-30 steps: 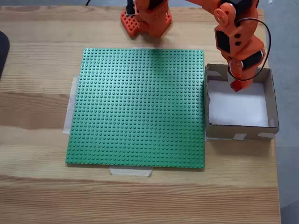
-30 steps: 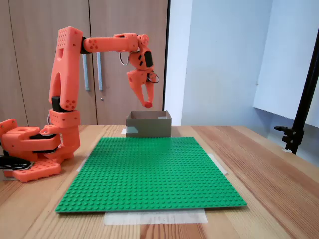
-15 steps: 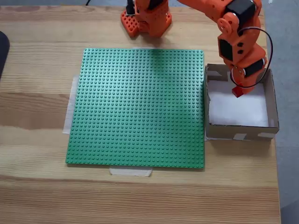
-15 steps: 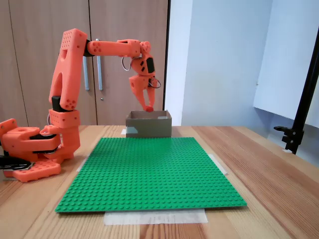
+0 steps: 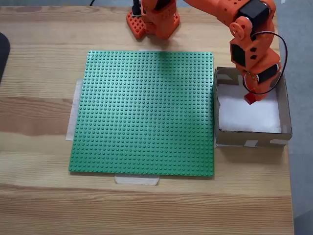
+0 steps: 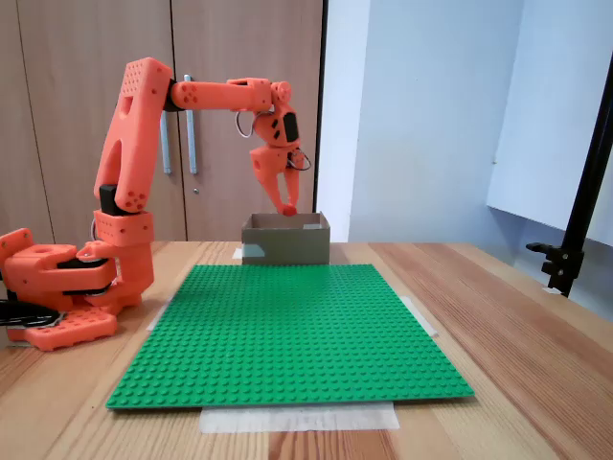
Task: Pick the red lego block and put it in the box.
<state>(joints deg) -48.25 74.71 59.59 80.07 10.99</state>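
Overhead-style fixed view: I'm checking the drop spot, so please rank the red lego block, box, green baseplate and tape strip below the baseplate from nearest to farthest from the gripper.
1. red lego block, held in the gripper.
2. box, directly beneath.
3. green baseplate, to the left.
4. tape strip, at the baseplate's lower edge.

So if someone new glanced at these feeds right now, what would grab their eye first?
Probably the big green baseplate taped flat in the middle of the wooden table. Next, the orange arm arching over to the box at the right in the top-down fixed view, its gripper pinching the red lego block just above the box's white bottom.
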